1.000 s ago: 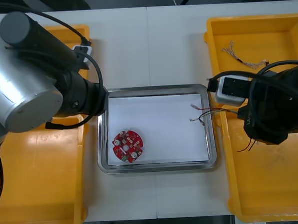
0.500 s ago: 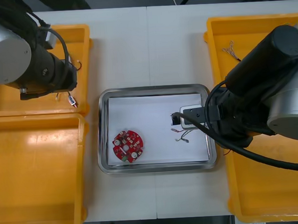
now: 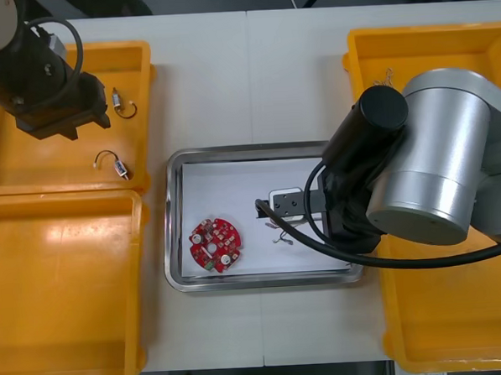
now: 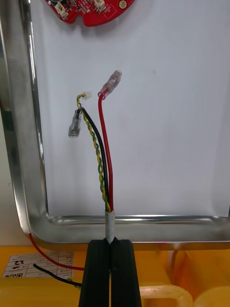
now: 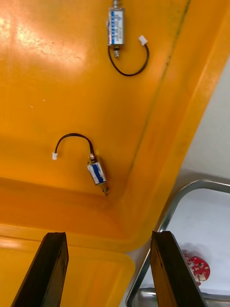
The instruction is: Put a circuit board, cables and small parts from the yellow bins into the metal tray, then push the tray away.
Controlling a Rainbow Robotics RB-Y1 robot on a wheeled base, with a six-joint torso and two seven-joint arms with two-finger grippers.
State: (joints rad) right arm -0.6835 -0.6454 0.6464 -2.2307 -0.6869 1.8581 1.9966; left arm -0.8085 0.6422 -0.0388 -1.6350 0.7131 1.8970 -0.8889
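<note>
My right gripper (image 4: 110, 242) is shut on a cable bundle (image 4: 104, 158) of red, black and twisted yellow-green wires. Its free ends hang over the white inside of the metal tray (image 4: 143, 228). In the front view the cable ends (image 3: 280, 235) dangle right of the round red circuit board (image 3: 214, 245), which lies in the tray (image 3: 257, 149). My left gripper (image 5: 109, 240) is open above the far left yellow bin (image 5: 57, 96). Ahead of its fingers (image 5: 55, 254) lie two small metal parts (image 5: 97, 172) (image 5: 116, 26), each with a short black cable.
The near left bin (image 3: 63, 298) sits below the far left bin (image 3: 31, 165), where the small parts (image 3: 120, 168) lie beside my left arm (image 3: 48, 89). A thin cable (image 3: 388, 81) rests in the far right bin (image 3: 445, 43). The right arm covers much of the right bins.
The right arm has swung left from the right bins over the tray, carrying the cable. The left arm has drawn back from the tray's edge to the far left bin.
</note>
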